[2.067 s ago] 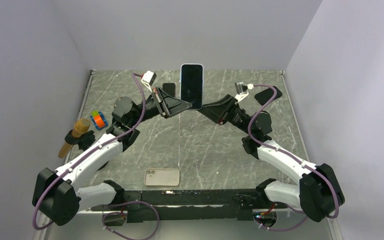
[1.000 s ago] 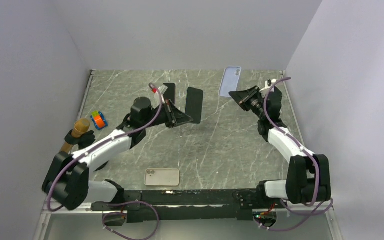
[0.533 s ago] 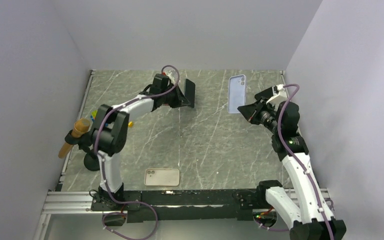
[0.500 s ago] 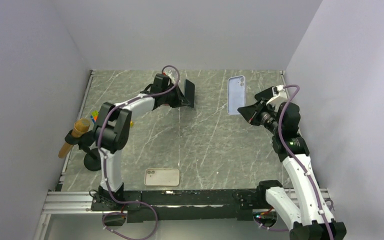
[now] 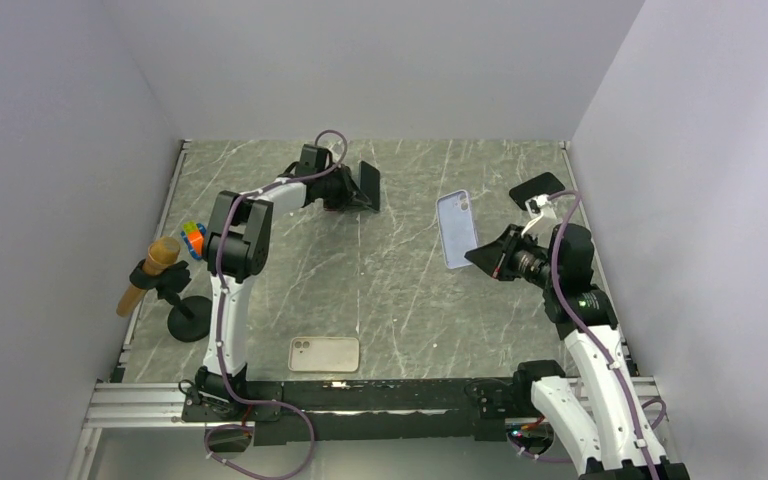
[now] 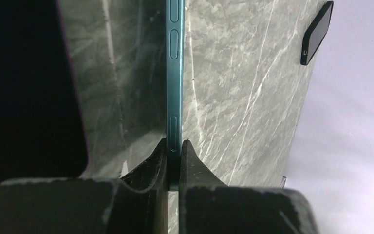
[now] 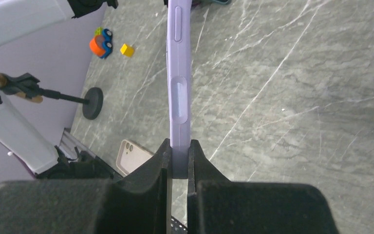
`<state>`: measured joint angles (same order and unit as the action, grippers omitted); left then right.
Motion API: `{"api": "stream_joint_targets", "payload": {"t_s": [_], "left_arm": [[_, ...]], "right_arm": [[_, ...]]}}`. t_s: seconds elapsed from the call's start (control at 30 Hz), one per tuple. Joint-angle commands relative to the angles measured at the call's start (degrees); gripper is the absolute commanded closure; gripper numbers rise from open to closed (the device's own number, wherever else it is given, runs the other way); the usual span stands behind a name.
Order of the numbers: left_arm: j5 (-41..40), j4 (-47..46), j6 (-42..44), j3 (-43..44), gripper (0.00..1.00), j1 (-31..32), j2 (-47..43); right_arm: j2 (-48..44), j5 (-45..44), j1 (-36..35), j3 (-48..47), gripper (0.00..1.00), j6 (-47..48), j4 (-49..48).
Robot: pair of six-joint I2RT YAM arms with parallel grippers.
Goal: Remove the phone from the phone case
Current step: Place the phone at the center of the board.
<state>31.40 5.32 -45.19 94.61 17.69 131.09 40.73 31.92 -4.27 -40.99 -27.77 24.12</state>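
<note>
Left gripper (image 6: 174,146) pinched tight on the teal phone (image 6: 174,73), thin edge up, near the table's (image 5: 400,290) far edge. Right gripper (image 7: 179,146) clamped on the lilac case (image 7: 180,73), over the right side, well apart. Loads of bare marble between. Beige case (image 5: 324,353) flat by the near edge.

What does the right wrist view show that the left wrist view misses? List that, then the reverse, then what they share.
Only the right wrist view: the lilac case in the right gripper, a toy car, a yellow block, a round-based stand and a beige case lying flat.
Only the left wrist view: the teal-edged phone in the left gripper, and a black slab at the table's edge.
Both: the marble table, and a thin item seen edge-on, pinched between shut fingers.
</note>
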Motion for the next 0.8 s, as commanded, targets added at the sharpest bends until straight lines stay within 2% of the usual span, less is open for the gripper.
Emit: {"api": "stream_joint_targets", "payload": {"t_s": [0.0, 0.17, 0.4, 0.63, 0.77], "left_arm": [[4.16, -2.07, -2.04, 1.95, 0.96, -0.82, 1.21], [5.62, -0.38, -0.76, 4.45, 0.88, -0.91, 3.11], [4.55, 1.1, -0.22, 3.89, 0.58, -1.0, 1.84], [-1.23, 7.83, 4.53, 6.82, 0.52, -1.18, -0.36], [-4.46, 12.69, 8.19, 9.33, 0.4, -1.24, -2.4]], "right_arm": [[-1.69, 3.02, -0.08, 0.38, 1.0, 0.94, 0.07], [-1.5, 4.04, -0.07, 0.64, 1.0, 0.04, -1.05], [-0.66, 4.83, -0.05, 0.53, 1.0, -0.41, -1.53], [0.43, 5.11, -0.18, -0.93, 1.0, 1.5, 0.69], [1.12, 4.64, -0.27, -1.95, 1.0, 3.62, 3.61]]}}
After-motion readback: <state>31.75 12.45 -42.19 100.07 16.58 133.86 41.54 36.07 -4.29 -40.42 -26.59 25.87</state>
